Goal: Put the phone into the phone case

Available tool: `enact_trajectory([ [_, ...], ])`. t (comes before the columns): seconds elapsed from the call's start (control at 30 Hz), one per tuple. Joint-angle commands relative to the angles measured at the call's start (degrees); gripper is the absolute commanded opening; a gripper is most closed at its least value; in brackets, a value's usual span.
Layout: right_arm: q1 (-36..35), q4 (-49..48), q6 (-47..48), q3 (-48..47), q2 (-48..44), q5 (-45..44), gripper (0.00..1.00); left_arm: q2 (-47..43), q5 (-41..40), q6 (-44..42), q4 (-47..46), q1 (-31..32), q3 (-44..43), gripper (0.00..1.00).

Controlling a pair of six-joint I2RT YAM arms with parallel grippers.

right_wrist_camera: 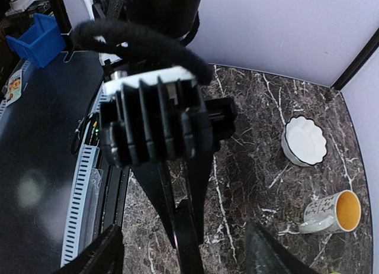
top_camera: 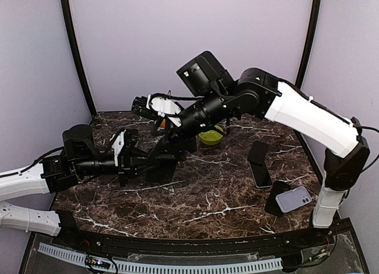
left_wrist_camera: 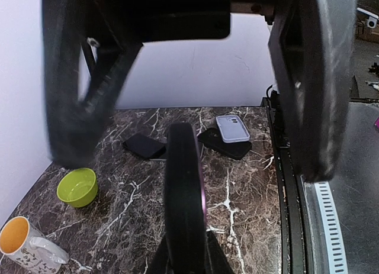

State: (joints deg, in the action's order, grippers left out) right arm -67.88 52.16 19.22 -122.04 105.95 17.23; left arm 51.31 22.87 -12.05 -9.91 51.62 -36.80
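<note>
My left gripper (left_wrist_camera: 185,253) is shut on a flat black slab (left_wrist_camera: 185,191) with a thin purple edge. It stands upright and edge-on; I cannot tell whether it is a bare phone or a cased one. The right wrist view shows the slab (right_wrist_camera: 190,241) pinched between the left fingers (right_wrist_camera: 159,191). My right gripper (right_wrist_camera: 183,253) is open, its fingers (left_wrist_camera: 314,84) wide on either side of the slab without touching it. Both grippers meet above the table's left middle (top_camera: 166,154). A black phone (top_camera: 259,161) lies flat at the right. A pale lavender case (top_camera: 294,198) rests on a black case (top_camera: 274,200).
A green bowl (top_camera: 211,137) and an orange-lined mug (top_camera: 161,125) stand behind the grippers. A white scalloped bowl (right_wrist_camera: 304,141) is near the mug (right_wrist_camera: 328,213). The table's raised front rail (top_camera: 195,244) runs along the near edge. Purple walls enclose the back and sides.
</note>
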Motion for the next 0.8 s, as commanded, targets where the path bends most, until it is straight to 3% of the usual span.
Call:
enact_trajectory([
  [0.0, 0.11, -1.89, 0.34, 3.59, -1.44, 3.56, 0.64, -1.34, 0.55, -0.68, -3.5, -0.11, -1.57, 0.0],
  [0.13, 0.16, -2.51, -0.11, 5.56, -1.31, 4.05, 0.57, -1.49, 1.08, -0.37, -3.66, -0.12, -1.55, 0.0],
  [0.23, 0.33, -4.92, -1.12, 7.91, -1.9, 3.7, 0.42, -1.72, 1.96, -0.3, -3.81, -0.11, -1.29, 0.0],
  [0.3, 0.55, -6.31, -1.56, 9.09, -2.1, 3.64, 0.28, -1.73, 3.36, 0.01, -3.83, -0.12, -1.34, 0.0],
  [0.37, 0.7, -6.92, -1.89, 9.66, -2.33, 3.54, 0.05, -1.97, 4.42, 0.72, -4.13, -0.17, -1.3, 0.0],
  [0.4, 0.89, -7.12, -2.15, 9.85, -2.57, 3.47, 0.0, -2.21, 5.13, 0.89, -4.23, -0.14, -1.24, 0.0],
  [0.53, 1.49, -9.29, -3.24, 11.61, -5.23, 3.6, 0.0, -2.76, 7.39, 1.25, -4.18, -0.14, -0.97, 0.0],
  [0.63, 1.61, -10.77, -3.86, 12.69, -7.73, 4.08, 0.0, -2.6, 8.68, 1.26, -3.85, -0.16, -0.72, 0.27],
  [0.7, 1.61, -11.97, -4.28, 13.65, -9.48, 5.04, 0.0, -2.04, 8.38, 1.09, -2.99, -0.14, -0.91, 0.34],
  [0.77, 1.62, -13.06, -4.5, 14.38, -11.09, 6.12, 0.0, -1.21, 7.76, 0.77, -1.87, -0.11, -1.29, 0.35],
])
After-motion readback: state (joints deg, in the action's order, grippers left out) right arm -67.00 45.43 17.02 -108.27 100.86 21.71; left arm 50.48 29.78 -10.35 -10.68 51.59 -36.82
